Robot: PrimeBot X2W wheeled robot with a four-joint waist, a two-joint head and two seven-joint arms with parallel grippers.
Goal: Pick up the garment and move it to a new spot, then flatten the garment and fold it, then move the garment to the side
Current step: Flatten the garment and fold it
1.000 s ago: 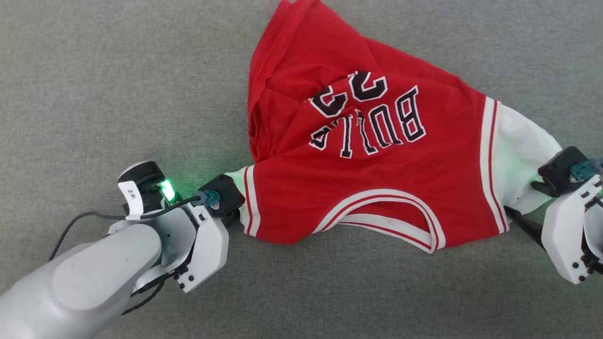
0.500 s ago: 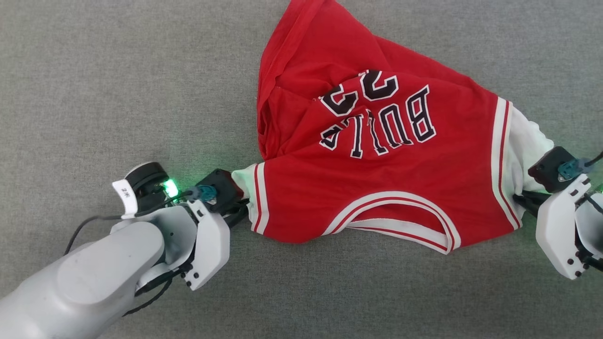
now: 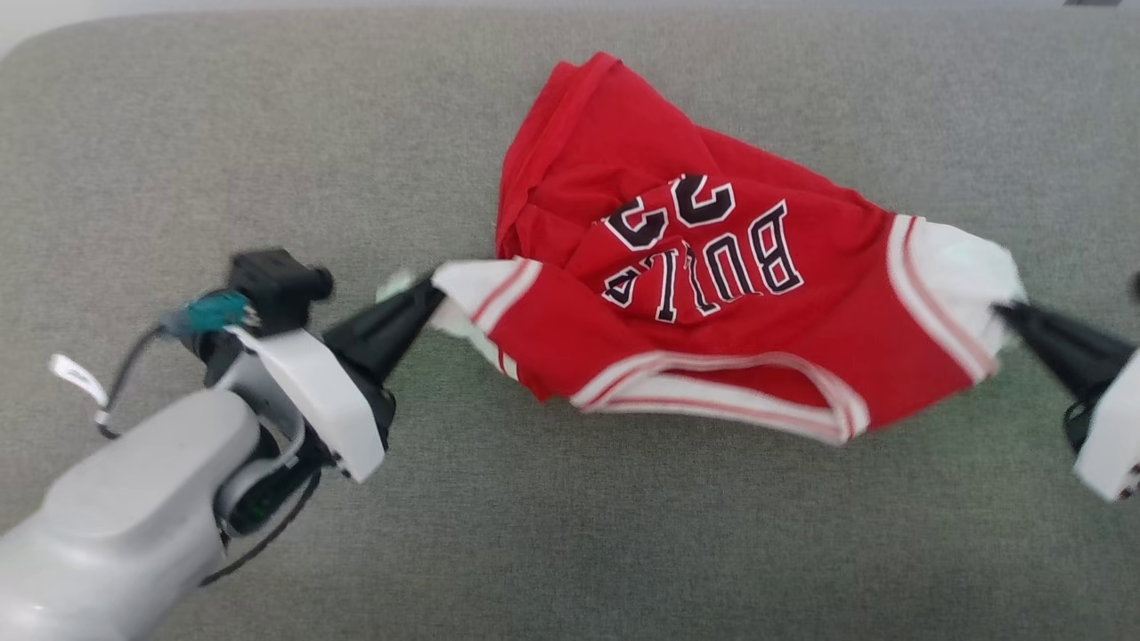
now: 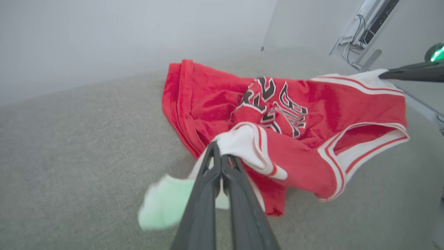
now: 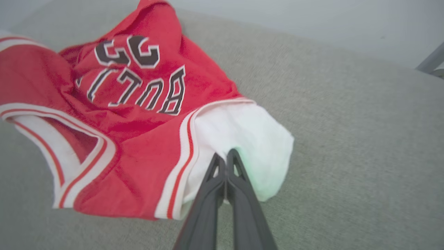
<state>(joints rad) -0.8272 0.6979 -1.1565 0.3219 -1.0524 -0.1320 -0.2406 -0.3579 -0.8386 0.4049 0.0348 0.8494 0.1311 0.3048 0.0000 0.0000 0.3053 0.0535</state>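
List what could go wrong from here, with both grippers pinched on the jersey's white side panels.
1. The left gripper and right gripper each pinch only a small bit of white cloth near its edge; thin fabric could slip out under pull.
2. The jersey is bunched, with red folds tucked around the lettering; a lift would likely carry those creases along.
3. Its far end lies on the grey surface; dragging may bunch it more.

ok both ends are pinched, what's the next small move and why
Probably raise both arms together. The left gripper and right gripper are each shut on a white panel of the garment, but its bunched far part lies on the grey surface, so it isn't free to carry.
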